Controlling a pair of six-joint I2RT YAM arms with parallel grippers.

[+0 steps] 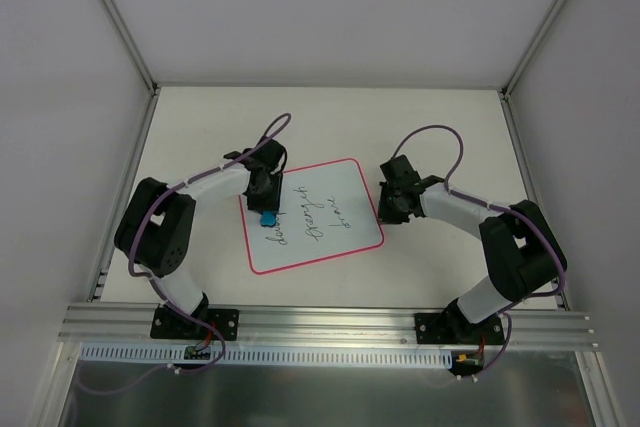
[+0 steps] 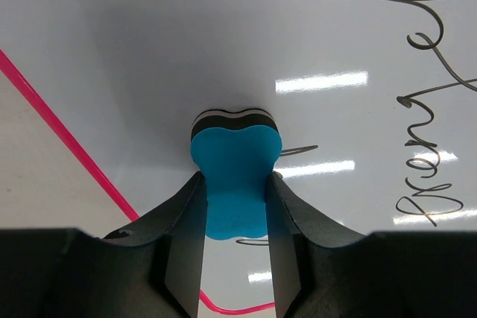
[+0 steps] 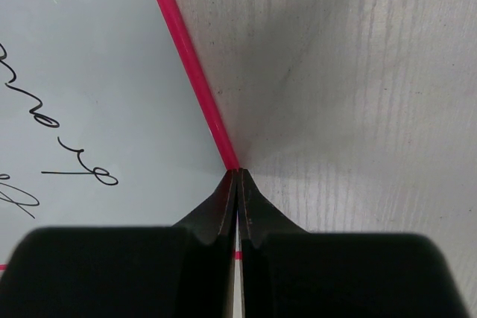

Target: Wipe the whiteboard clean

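While the whiteboard (image 1: 322,247) is lying flat on the table (image 1: 440,127) between the two arms, the left gripper (image 2: 234,188) is squeezing a blue eraser (image 2: 235,156) between its fingers. It is pressing the eraser's dark felt face against the board near the left border, just beside a stroke of cursive writing (image 2: 432,132). The right gripper (image 3: 238,178) is resting with its jaws closed on nothing, its tips sitting right at the board's pink border (image 3: 186,65) on the right side. Dark handwriting is covering the board's middle.
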